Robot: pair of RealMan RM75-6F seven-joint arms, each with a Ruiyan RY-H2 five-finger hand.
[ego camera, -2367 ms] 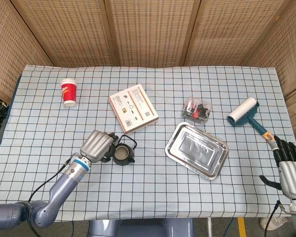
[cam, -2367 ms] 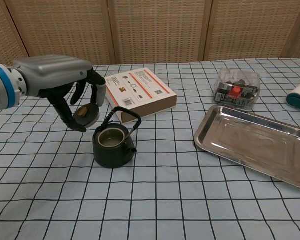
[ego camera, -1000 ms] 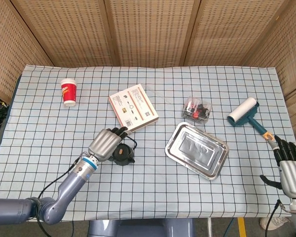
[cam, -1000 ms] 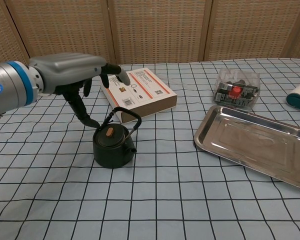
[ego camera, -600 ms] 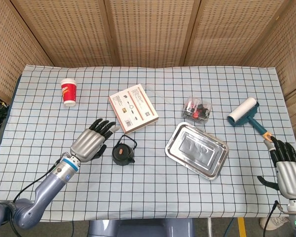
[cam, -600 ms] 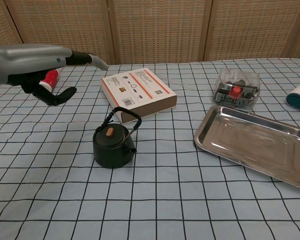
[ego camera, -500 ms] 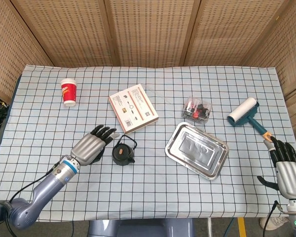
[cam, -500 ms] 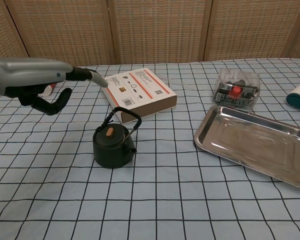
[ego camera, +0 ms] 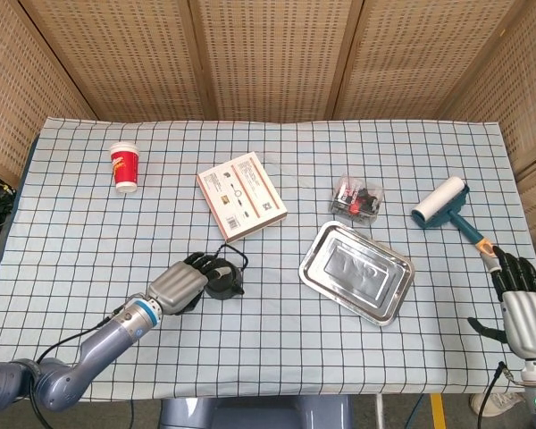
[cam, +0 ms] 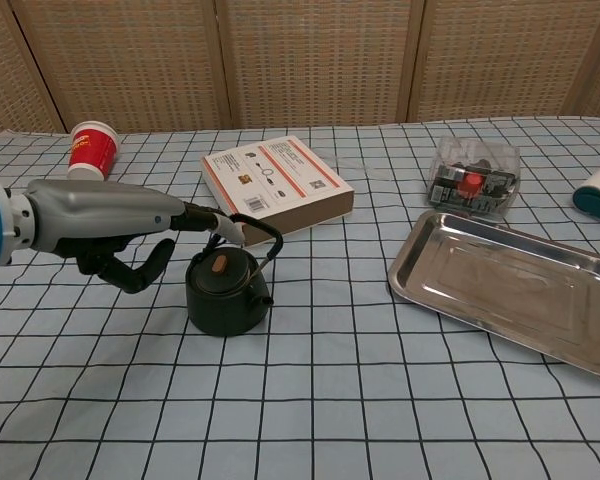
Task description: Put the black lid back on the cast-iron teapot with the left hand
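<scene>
The black cast-iron teapot (cam: pixel 227 292) stands on the checked cloth, left of centre, its handle upright. The black lid (cam: pixel 218 265) with a brown knob sits on its opening. My left hand (cam: pixel 110 228) lies flat just left of the teapot (ego camera: pixel 224 280), holding nothing; its fingertips (cam: pixel 223 226) reach to the handle and the thumb curls down beside the pot. In the head view the left hand (ego camera: pixel 180 286) covers the pot's left side. My right hand (ego camera: pixel 521 308) hangs off the table's near right corner, fingers apart and empty.
A red paper cup (cam: pixel 89 148) stands at the far left. A white and orange box (cam: pixel 276 187) lies just behind the teapot. A steel tray (cam: pixel 510 285), a clear plastic box (cam: pixel 473 177) and a lint roller (ego camera: pixel 442 206) are to the right.
The lid went from my left hand onto the teapot. The hand let go, pulled away to the left, then came down low against the pot's left side.
</scene>
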